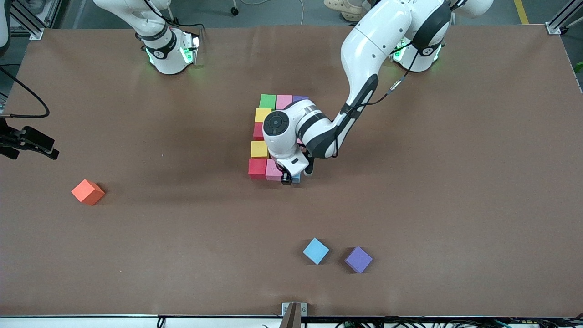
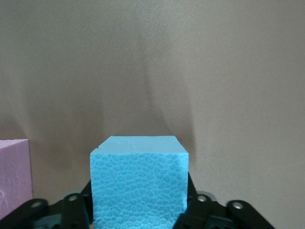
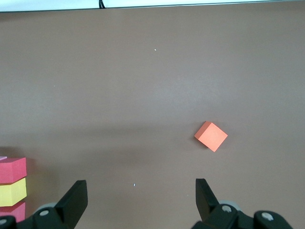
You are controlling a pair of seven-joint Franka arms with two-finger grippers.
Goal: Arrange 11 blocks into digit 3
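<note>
Left tool [image 2: 138, 214] low at the figure's [image 1: 262, 136] near row, jaws flanking a light blue block [image 2: 138, 183] beside a pink one [image 2: 14, 176] — grip or release, cannot tell. Right tool [image 3: 140, 200] waits wide open, empty. Blocks look light, textured foam — pinch flat opposite faces.

we see an orange cube [image 1: 88, 192] on the brown worktop [image 1: 455, 182], toward the right arm's end, turned at an angle to the worktop's edges. it sits alone, well apart from everything else there.

Brown table [image 1: 455, 205]; grey floor [image 1: 273, 11]; aluminium frame [image 1: 558, 23].
</note>
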